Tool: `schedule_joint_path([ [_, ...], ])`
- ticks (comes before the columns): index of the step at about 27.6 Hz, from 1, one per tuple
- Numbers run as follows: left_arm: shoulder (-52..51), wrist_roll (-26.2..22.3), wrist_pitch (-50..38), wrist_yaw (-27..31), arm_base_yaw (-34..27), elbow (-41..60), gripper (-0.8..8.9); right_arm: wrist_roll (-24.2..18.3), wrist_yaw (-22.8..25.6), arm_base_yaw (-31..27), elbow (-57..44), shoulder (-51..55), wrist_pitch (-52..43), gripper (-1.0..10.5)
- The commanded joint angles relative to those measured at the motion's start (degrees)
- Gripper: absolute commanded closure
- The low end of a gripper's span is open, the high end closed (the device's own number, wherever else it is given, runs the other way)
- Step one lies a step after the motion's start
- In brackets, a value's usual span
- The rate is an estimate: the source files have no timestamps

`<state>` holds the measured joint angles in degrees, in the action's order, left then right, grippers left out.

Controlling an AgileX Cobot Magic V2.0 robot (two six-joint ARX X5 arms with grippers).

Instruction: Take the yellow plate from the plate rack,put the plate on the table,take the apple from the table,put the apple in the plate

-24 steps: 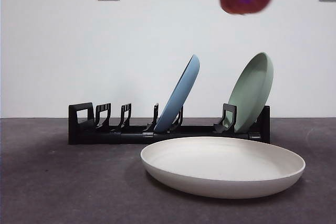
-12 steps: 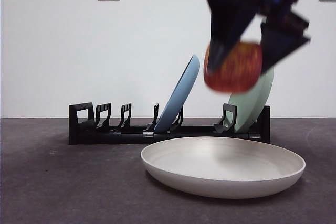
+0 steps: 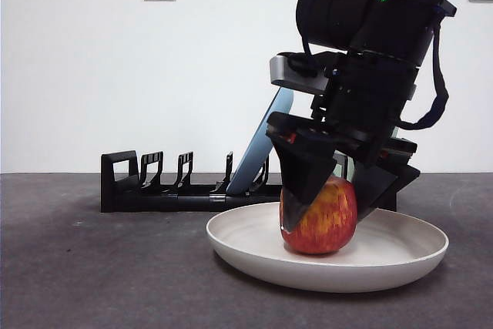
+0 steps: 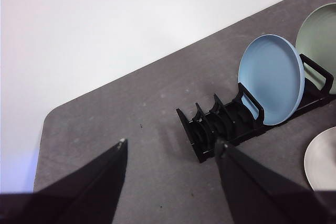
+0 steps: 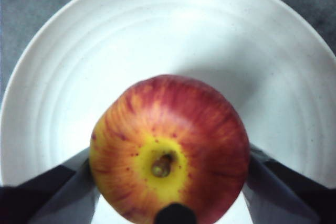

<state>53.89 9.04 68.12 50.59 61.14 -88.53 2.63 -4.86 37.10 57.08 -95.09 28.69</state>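
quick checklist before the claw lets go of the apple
1. Apple inside the yellow plate: ok, it sits within the rim in both views.
2. Apple resting on the plate floor: ok, its underside is down on the plate inside the rim.
3. Right claw shut on the apple: ok, a jaw on each side.
4. Plate flat on the table, in front of the plate rack: ok.
5. Left claw out of the way: ok, open, held high over the table.
6. Blue plate and green plate upright in the rack: ok.
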Motion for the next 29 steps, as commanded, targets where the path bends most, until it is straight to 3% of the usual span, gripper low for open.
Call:
schedule_joint_path([
  [1, -0.13, -0.20, 0.11, 0.15, -0.13, 0.09, 5.34, 0.55, -0.15, 0.09, -0.35, -1.51, 0.00, 9.4],
  [3, -0.13, -0.20, 0.11, 0.13, -0.13, 0.09, 5.34, 0.55, -0.13, 0.09, -0.35, -1.55, 0.09, 9.4],
  [5, -0.13, -0.20, 0.15, 0.13, -0.13, 0.09, 5.34, 0.55, -0.13, 0.09, -0.35, -1.55, 0.07, 8.7],
  [9, -0.13, -0.20, 0.11, 0.13, -0.13, 0.09, 5.34, 0.98, 0.55, 0.09, -0.35, -1.46, 0.11, 4.5],
  [11, -0.11, -0.20, 0.09, 0.13, -0.13, 0.09, 5.34, 0.96, 0.85, 0.09, -0.33, -1.29, 0.04, 3.5],
  [25, 2.75, -0.31, -1.49, -0.07, -0.13, 0.09, 5.35, 0.96, 0.76, 0.07, 1.36, 9.97, 0.09, 3.5],
  [29, 4.87, -3.13, -2.82, -1.97, -0.13, 0.09, 5.35, 0.90, 0.81, 0.02, 1.36, 16.28, 0.04, 3.5],
])
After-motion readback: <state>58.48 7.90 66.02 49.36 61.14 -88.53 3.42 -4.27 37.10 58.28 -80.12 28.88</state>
